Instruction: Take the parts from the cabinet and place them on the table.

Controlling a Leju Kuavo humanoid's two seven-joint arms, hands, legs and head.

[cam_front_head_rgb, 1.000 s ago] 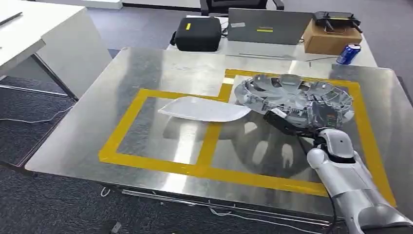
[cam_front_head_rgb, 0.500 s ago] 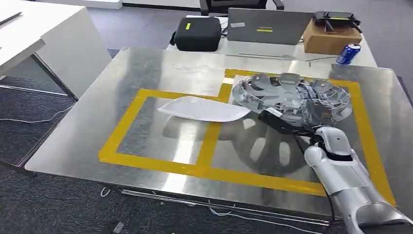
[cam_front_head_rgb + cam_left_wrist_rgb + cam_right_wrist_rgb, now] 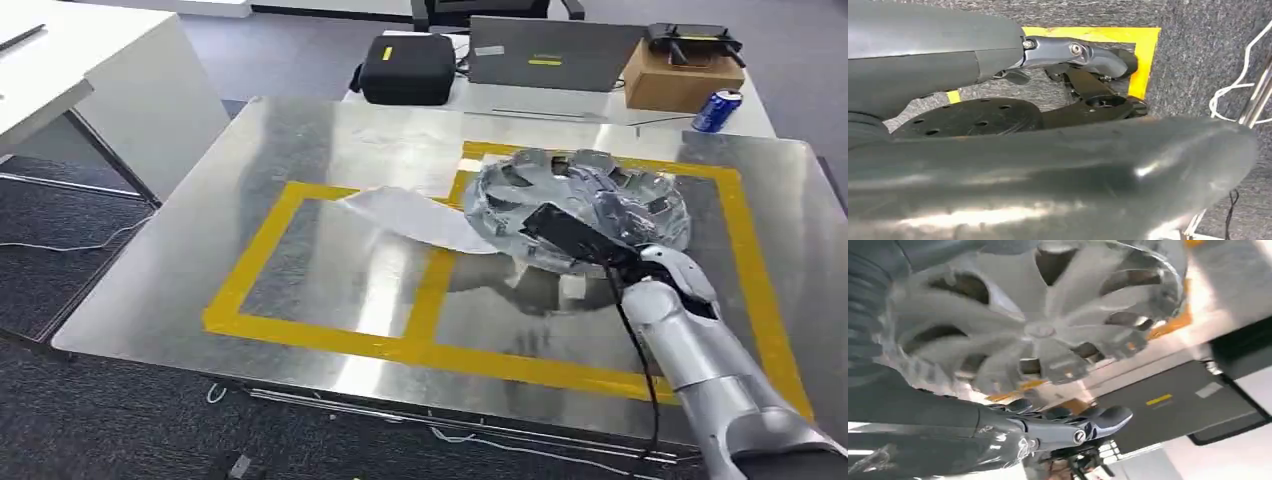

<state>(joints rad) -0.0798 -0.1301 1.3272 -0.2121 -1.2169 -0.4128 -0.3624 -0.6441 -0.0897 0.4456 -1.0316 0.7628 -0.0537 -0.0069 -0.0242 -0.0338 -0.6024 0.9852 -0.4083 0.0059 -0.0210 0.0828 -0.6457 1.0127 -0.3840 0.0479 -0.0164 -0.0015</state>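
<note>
A silver spoked wheel cover [image 3: 575, 195] is tilted over the right yellow-taped square of the steel table [image 3: 330, 140]. My right hand [image 3: 590, 245] is open over its near side and has let go of it. In the right wrist view the cover's spokes [image 3: 1048, 330] fill the space beyond the thumb and fingers [image 3: 1058, 432]. A white curved panel [image 3: 410, 215] lies across the tape between the two squares, its right end hidden under the cover's left rim. My left hand [image 3: 1083, 75] hangs by the floor, fingers apart, holding nothing.
Behind the table stand a black case [image 3: 406, 70], a grey laptop [image 3: 550, 55], a cardboard box [image 3: 680, 80] and a blue can [image 3: 716, 110]. A white desk [image 3: 90, 80] is at the far left. Yellow tape [image 3: 250, 260] frames the left square.
The wheel cover has come down on its near side and moved left with my right hand. The white panel has shifted, and its right end now lies under the cover's rim.
</note>
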